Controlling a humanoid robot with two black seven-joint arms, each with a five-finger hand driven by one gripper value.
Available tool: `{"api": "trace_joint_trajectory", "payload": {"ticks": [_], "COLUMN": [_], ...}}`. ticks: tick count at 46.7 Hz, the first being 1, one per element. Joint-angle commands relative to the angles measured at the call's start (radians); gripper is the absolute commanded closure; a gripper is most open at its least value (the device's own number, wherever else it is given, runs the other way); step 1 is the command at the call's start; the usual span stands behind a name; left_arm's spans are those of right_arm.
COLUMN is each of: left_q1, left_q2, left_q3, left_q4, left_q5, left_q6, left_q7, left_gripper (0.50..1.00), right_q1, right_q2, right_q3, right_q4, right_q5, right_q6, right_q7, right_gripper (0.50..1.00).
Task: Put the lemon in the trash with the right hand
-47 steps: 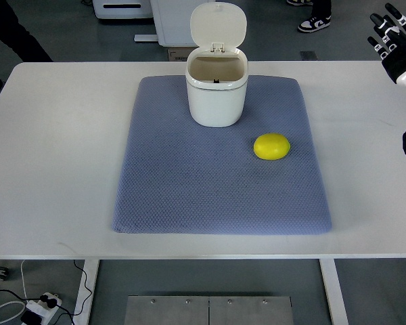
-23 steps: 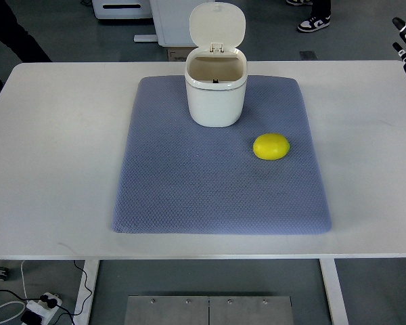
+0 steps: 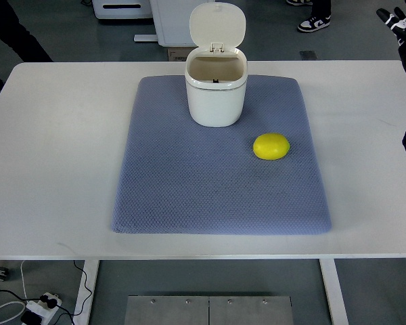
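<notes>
One camera, the top view: my right hand sits at the far right edge, fingers spread, empty. The lemon lies on the blue mat, near the open trash bin. I judge the reach-in comes first.

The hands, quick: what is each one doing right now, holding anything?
Left hand: not in view.
Right hand: only partly visible at the top right corner, fingers spread, holding nothing; the lemon lies on the mat.
</notes>
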Motion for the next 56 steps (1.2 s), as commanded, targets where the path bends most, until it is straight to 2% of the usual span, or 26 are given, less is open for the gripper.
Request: {"api": "trace_joint_trajectory", "payload": {"ticks": [1,12,25,31,39,56], "left_q1": [0.000,0.000,0.000,0.000,0.000,0.000], "left_q2": [0.000,0.000,0.000,0.000,0.000,0.000], "left_q3": [0.000,0.000,0.000,0.000,0.000,0.000], "left_q4": [0.000,0.000,0.000,0.000,0.000,0.000], "left_q5": [0.000,0.000,0.000,0.000,0.000,0.000], "left_q6": [0.000,0.000,0.000,0.000,0.000,0.000], "left_q7": [0.000,0.000,0.000,0.000,0.000,0.000], "left_gripper": [0.500,0.500,0.500,0.500,0.500,0.500], "right_q1": [0.010,0.071,0.082,0.078,0.076,0.088], "right_q2": [-0.009,-0.109,-0.210,-0.230,-0.256,-0.219], "right_q3": [-0.058,-0.231,-0.386,-0.440,-0.514,-0.607], "right_q4": [0.029,0.206,0.375,0.414,0.467,0.481], "right_q5": [-0.056,-0.195,-0.384,-0.444,-0.528,-0.634], "right_q6": [0.003,0.005,-0.012,-0.015,-0.078,-0.147], "right_q7": [0.011,0.011,0.007,0.002,0.001,-0.035], "right_gripper": [0.500,0.500,0.500,0.500,0.500,0.500]}}
